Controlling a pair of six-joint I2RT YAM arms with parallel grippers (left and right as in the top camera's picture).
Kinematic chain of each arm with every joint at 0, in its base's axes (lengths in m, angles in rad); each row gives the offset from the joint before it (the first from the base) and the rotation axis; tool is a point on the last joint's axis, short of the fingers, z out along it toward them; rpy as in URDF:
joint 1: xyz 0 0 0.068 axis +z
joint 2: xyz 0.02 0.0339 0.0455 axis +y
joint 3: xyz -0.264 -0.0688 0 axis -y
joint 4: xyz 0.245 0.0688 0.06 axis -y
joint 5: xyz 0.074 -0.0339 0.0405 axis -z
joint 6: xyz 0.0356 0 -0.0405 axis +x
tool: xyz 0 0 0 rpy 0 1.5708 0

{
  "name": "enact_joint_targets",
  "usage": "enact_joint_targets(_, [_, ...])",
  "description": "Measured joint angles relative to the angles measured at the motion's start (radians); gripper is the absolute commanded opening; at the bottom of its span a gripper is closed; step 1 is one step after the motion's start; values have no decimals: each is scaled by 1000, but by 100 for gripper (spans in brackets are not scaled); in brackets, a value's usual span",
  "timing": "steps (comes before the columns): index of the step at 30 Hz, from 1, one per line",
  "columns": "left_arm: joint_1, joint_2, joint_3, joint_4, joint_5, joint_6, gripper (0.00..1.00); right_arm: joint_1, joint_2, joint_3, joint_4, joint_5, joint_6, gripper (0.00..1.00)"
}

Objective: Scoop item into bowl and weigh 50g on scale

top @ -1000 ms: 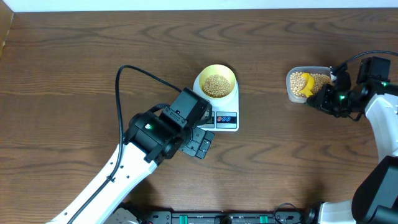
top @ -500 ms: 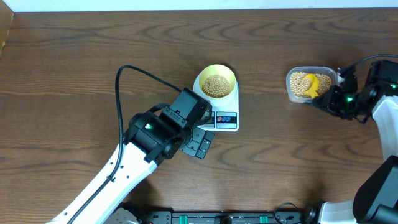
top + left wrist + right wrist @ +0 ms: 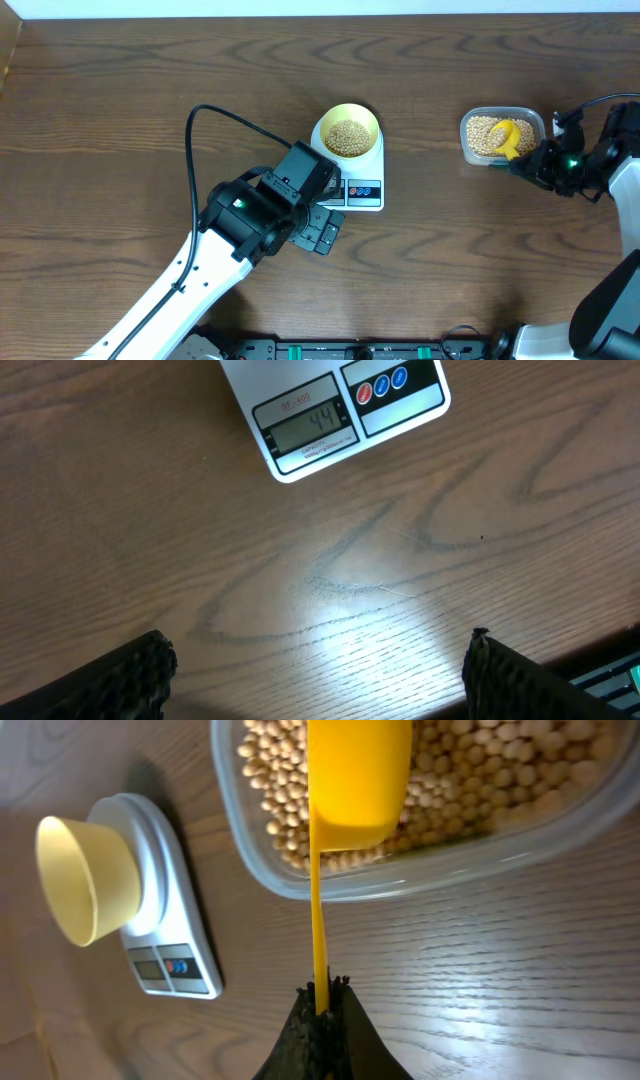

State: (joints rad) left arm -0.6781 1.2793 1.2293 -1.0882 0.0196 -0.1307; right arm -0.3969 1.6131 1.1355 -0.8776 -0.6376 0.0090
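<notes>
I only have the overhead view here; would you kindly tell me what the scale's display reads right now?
Observer: In the left wrist view, the display on the scale reads 44.
Operator: Thank you. Is the scoop held at the moment?
Observer: Yes. The right wrist view shows the right gripper shut on the end of the thin handle of the scoop, whose cup is over the beans in the tub.
</notes>
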Motion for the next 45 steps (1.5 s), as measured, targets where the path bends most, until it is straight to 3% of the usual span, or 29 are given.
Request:
enact_joint_targets(34, [0,0,0,0,0,0,94,0,-3,3,-44,-111,-72,1])
enact_joint_targets(45, [0,0,0,0,0,0,94,0,-50,92,-106,-131,-80,1])
